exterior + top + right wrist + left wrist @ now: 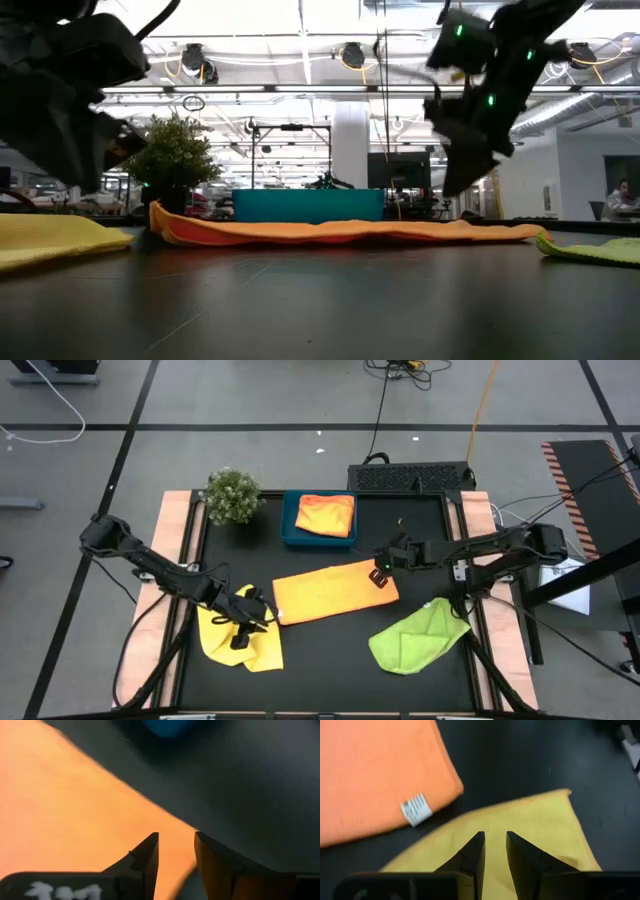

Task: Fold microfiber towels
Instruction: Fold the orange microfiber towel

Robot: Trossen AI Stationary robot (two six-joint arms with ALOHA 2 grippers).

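An orange-yellow towel lies flat as a long rectangle in the middle of the table, with a white label at its near left corner. My left gripper hovers open, its fingers a little apart, over a crumpled yellow towel at the near left, nothing between its fingers. My right gripper hangs open above the orange-yellow towel's right end, clear of it. A lime green towel lies bunched at the near right.
A blue tray at the far middle holds a folded orange towel. A small green plant stands at the far left. Bare black table shows near the front edge, between the yellow and green towels.
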